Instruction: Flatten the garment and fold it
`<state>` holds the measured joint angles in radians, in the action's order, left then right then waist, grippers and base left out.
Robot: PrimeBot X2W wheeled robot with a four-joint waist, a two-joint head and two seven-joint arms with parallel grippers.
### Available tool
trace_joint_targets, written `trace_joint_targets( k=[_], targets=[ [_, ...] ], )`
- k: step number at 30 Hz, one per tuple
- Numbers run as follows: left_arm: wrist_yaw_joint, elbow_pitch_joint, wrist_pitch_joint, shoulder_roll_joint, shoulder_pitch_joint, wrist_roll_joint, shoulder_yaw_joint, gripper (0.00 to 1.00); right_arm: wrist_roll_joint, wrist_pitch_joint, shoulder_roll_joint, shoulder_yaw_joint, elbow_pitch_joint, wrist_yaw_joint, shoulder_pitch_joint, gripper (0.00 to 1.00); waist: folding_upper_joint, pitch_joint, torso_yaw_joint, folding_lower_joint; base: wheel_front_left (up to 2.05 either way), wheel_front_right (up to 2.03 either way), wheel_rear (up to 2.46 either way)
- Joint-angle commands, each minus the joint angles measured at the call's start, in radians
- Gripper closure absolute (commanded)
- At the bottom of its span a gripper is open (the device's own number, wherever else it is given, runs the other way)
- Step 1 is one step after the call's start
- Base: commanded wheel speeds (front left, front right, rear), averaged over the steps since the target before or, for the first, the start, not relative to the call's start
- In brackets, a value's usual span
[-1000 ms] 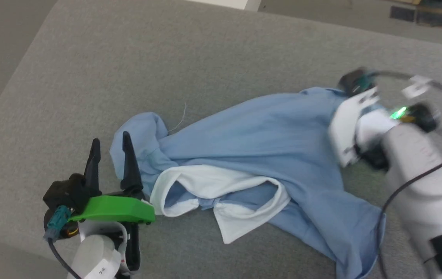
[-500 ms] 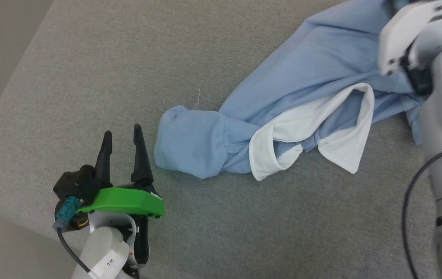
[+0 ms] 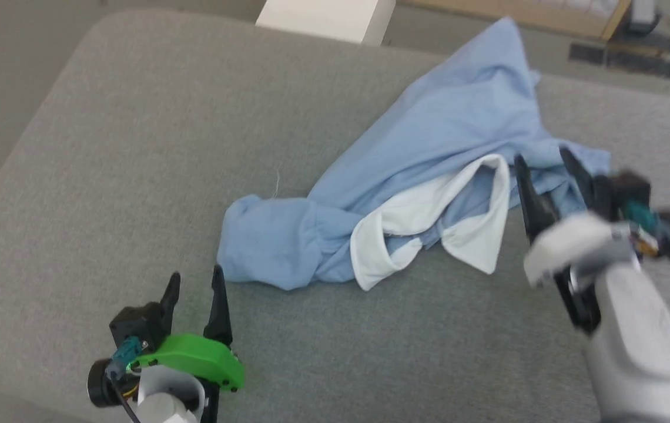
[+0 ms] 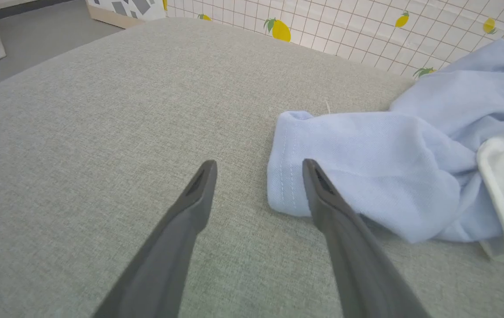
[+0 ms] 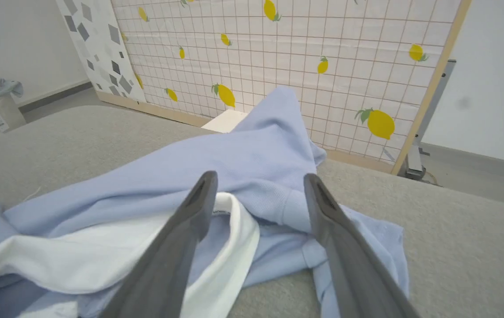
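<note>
The shirt point(image 3: 429, 147) is light blue. It lies in a bunch, not flat, and a grey mat point(image 3: 135, 147) is under it. The white collar point(image 3: 423, 217) is open and sits on the side of the shirt close to the robot. One short sleeve point(image 4: 345, 163) sticks out at the left end of the shirt. The far end of the shirt comes to a point. A thin white thread point(image 3: 277, 183) lies on the mat just behind the sleeve.

The left gripper point(image 3: 196, 272) is near the sleeve, on the robot's side of it. Its two dark fingers stand wide apart and hold nothing. In the left wrist view, one finger crosses in front of the sleeve's hem. I cannot tell if it touches the cloth.

The right gripper point(image 3: 540, 154) is at the right end of the shirt, just beside the collar. Its fingers are spread wide too. It has let go and nothing is between them. In the right wrist view, the collar and blue cloth lie past its fingers.

Behind the shirt stands a white box point(image 3: 323, 17). Past that is a screen point(image 5: 322, 44) with squares and yellow lemons on it.
</note>
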<state>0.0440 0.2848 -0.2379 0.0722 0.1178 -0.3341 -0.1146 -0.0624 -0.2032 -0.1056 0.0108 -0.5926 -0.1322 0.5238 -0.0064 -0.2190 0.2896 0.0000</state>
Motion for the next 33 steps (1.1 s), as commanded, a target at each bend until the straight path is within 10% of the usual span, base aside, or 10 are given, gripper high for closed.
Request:
trace_joint_targets(
  k=[1, 20, 27, 31, 33],
  targets=[
    [-0.002, 0.011, 0.016, 0.012, -0.008, 0.007, -0.002, 0.00, -0.015, -0.012, 0.005, -0.011, 0.049, 0.002, -0.063, 0.00, 0.0064, 0.091, -0.065, 0.0000, 0.00, 0.00, 0.00],
    [0.097, 0.253, 0.427, 0.115, 0.176, 0.014, 0.003, 0.00, -0.090, 0.166, 0.055, -0.046, 0.552, 0.002, -0.512, 0.00, 0.0064, 0.073, -0.190, 0.0000, 0.00, 0.00, 0.00],
    [0.014, 0.294, 0.651, 0.136, 0.171, -0.009, -0.061, 0.00, -0.104, 0.195, 0.055, -0.039, 0.586, 0.002, -0.516, 0.00, 0.0064, 0.050, -0.209, 0.0000, 0.00, 0.00, 0.00],
    [-0.058, 0.266, 0.695, 0.125, 0.156, -0.039, -0.093, 1.00, -0.111, 0.200, 0.055, -0.041, 0.588, 0.002, -0.517, 0.00, 0.0064, 0.046, -0.202, 0.0000, 0.00, 0.00, 0.00],
    [-0.076, 0.257, 0.703, 0.116, 0.149, -0.052, -0.101, 1.00, -0.112, 0.203, 0.055, -0.042, 0.588, 0.002, -0.515, 0.00, 0.0064, 0.045, -0.197, 0.0000, 0.00, 0.00, 0.00]
  ],
)
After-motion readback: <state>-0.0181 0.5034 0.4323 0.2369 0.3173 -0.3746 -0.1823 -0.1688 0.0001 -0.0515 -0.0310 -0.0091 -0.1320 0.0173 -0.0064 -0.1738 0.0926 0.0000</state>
